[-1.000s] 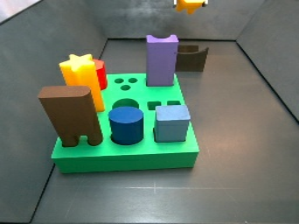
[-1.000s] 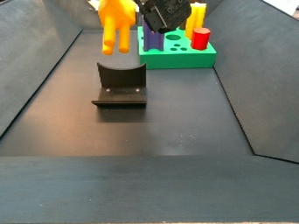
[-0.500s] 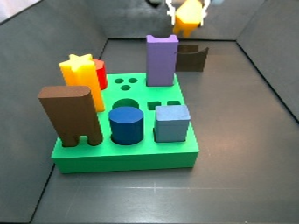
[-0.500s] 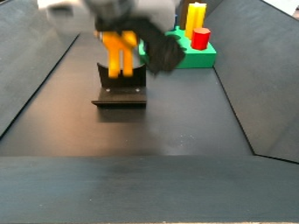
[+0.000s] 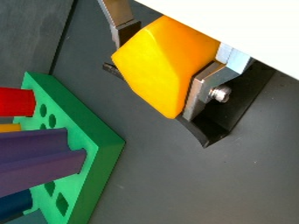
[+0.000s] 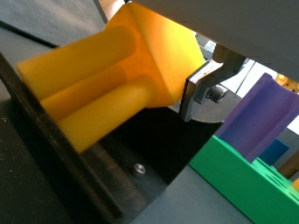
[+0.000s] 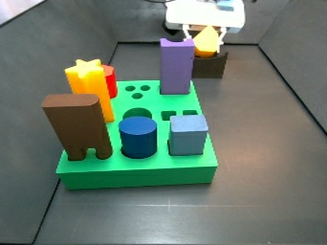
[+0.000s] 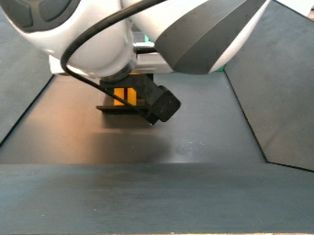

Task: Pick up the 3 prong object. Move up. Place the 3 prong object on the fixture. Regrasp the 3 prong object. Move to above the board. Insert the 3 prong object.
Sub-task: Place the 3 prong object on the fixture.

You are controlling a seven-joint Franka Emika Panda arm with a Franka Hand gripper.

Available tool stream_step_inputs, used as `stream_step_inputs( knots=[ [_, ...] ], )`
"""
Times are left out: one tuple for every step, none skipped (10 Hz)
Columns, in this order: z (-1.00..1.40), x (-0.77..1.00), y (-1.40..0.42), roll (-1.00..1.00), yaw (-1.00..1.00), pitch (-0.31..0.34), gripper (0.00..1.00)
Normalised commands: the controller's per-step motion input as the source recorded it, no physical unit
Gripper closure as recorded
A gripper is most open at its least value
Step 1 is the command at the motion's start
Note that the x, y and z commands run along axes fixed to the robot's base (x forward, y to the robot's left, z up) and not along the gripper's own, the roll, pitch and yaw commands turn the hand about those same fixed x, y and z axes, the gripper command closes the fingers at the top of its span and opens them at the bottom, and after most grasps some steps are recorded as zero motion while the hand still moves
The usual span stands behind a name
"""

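The 3 prong object [image 5: 170, 48], an orange block, sits between the silver fingers [image 5: 208, 85] of my gripper [image 5: 162, 68], which is shut on it. In a wrist view its prongs [image 6: 87, 92] lie down against the dark fixture [image 6: 70, 179]. In a side view the 3 prong object [image 7: 205, 40] is low at the fixture [image 7: 213, 66], behind the purple block [image 7: 177, 65], with the gripper body [image 7: 205, 13] above it. The green board [image 7: 141, 170] lies nearer the front. The arm fills the side view where the orange prongs [image 8: 123, 96] show at the fixture [image 8: 123, 109].
On the board stand a yellow star-topped block [image 7: 87, 81], a red cylinder [image 7: 111, 82], a tall brown arch block [image 7: 75, 124], a blue cylinder [image 7: 138, 136] and a blue cube [image 7: 188, 134]. Three small round holes [image 7: 138, 91] are open. Grey walls ring the dark floor.
The gripper has come down from high above with the 3 prong object, bringing it to the fixture. The arm now fills a side view.
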Motion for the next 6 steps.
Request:
stream_step_inputs(
  knots=[
    [-0.42, 0.08, 0.14, -0.08, -0.16, -0.02, 1.0],
    [-0.42, 0.08, 0.14, -0.08, -0.16, -0.02, 1.0],
    [-0.42, 0.08, 0.16, -0.08, -0.15, -0.024, 1.0],
    [-0.42, 0.08, 0.16, -0.08, -0.15, -0.025, 1.0],
    [-0.39, 0.09, 0.17, -0.08, -0.13, -0.031, 1.0],
    [-0.17, 0.0, -0.5, 0.0, 0.0, 0.0, 1.0]
  ],
)
